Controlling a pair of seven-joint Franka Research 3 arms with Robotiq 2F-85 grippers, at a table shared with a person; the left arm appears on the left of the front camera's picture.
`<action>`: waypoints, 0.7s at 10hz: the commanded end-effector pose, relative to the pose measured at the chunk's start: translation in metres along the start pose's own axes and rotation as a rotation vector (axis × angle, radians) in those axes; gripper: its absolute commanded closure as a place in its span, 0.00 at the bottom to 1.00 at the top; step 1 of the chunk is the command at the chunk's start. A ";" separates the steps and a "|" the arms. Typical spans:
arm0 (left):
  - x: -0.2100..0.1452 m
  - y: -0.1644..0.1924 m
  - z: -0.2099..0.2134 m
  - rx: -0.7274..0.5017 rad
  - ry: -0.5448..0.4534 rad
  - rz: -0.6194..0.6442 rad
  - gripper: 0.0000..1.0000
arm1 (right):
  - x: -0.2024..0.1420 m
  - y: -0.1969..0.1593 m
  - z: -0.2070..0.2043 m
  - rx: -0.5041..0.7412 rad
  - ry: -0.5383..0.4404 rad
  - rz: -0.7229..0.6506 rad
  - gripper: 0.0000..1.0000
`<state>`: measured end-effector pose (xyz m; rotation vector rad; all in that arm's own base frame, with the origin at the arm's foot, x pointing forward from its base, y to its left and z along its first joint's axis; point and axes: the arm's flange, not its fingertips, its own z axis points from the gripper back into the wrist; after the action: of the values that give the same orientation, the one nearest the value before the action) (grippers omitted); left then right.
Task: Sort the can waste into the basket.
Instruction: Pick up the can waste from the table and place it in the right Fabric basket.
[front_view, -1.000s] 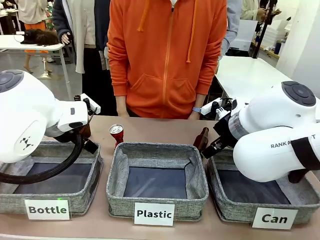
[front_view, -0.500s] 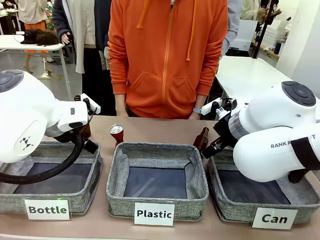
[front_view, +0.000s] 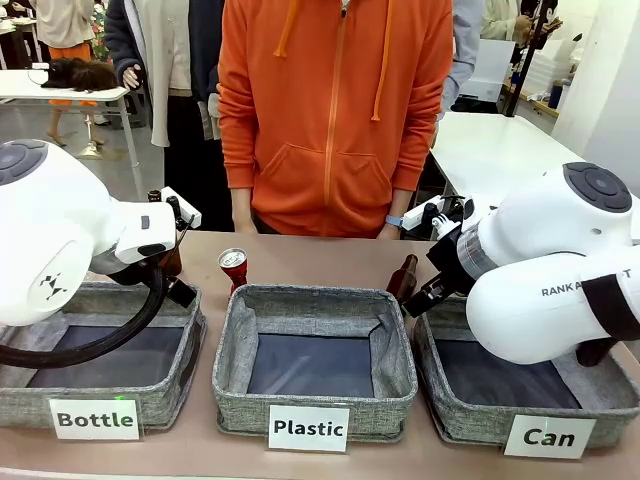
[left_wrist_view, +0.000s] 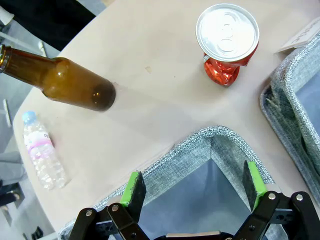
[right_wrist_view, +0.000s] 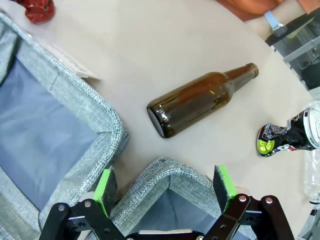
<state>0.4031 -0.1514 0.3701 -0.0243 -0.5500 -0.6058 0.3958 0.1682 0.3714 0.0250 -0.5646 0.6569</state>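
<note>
Red can (front_view: 233, 268) stands on the table (front_view: 300, 255) behind the Plastic bin (front_view: 310, 297) in the front view. Our right wrist view adds the dark can (right_wrist_view: 292, 136), crushed, on the table beyond a brown bottle (right_wrist_view: 200, 102) and the basket (right_wrist_view: 165, 169) corner. Our left hand (left_wrist_view: 193, 181) and right hand (right_wrist_view: 165, 183) hang released, grasping nothing. We see the basket's dark bottom bare, both cans outside it.

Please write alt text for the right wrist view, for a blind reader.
The open right gripper hangs over a corner of the grey basket. Beyond it on the table are a brown bottle on its side and a crushed dark can.
</note>
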 end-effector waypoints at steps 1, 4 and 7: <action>0.000 0.000 0.000 0.000 0.000 0.000 0.00 | 0.000 0.000 0.000 0.000 0.000 0.000 0.00; 0.007 0.011 0.104 -0.221 -0.085 0.023 0.00 | 0.013 0.012 0.089 -0.009 -0.042 -0.063 0.00; -0.017 0.039 0.195 -0.426 -0.045 0.084 0.00 | -0.024 -0.010 0.194 0.311 -0.055 -0.234 0.00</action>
<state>0.3212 -0.1078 0.5248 -0.3919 -0.5036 -0.6286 0.3207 0.1509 0.5083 0.2948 -0.5307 0.5547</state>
